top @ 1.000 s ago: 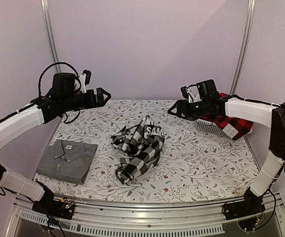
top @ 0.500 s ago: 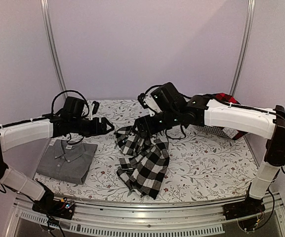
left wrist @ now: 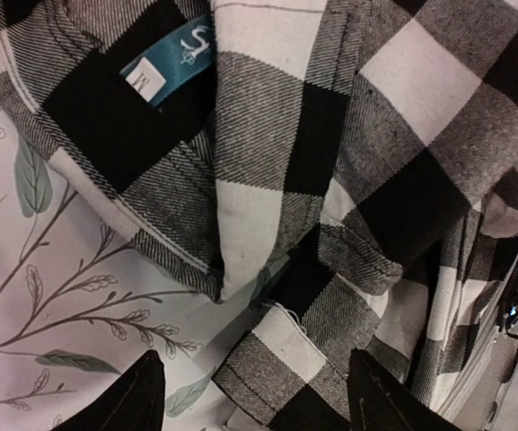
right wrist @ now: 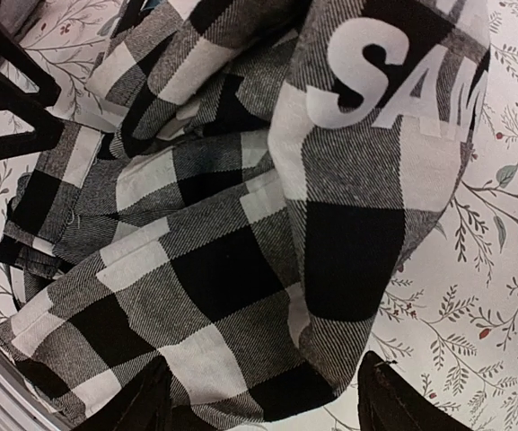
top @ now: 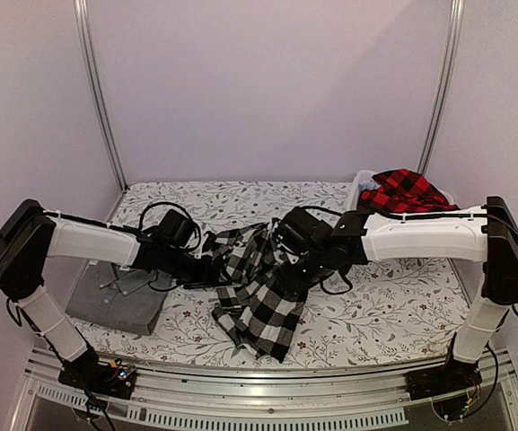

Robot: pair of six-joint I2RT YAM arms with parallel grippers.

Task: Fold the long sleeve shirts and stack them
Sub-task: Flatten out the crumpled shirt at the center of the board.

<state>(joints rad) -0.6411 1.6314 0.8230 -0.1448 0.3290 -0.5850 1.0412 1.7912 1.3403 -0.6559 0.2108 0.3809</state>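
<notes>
Although both arms cover its upper half from above, the black-and-white check shirt [top: 260, 310] lies crumpled on the table [top: 393, 314]. The left gripper [left wrist: 254, 400] and the right gripper [right wrist: 263, 400] sit at its left and right sides, jaws apart with cloth between the tips. Its white lettering [right wrist: 402, 81] runs out of frame. To its left, the grey shirt [top: 115, 305] is partly hidden by the left arm. Behind it to the right, the red-and-black shirt [top: 402, 190] covers most of the basket [top: 363, 182].
</notes>
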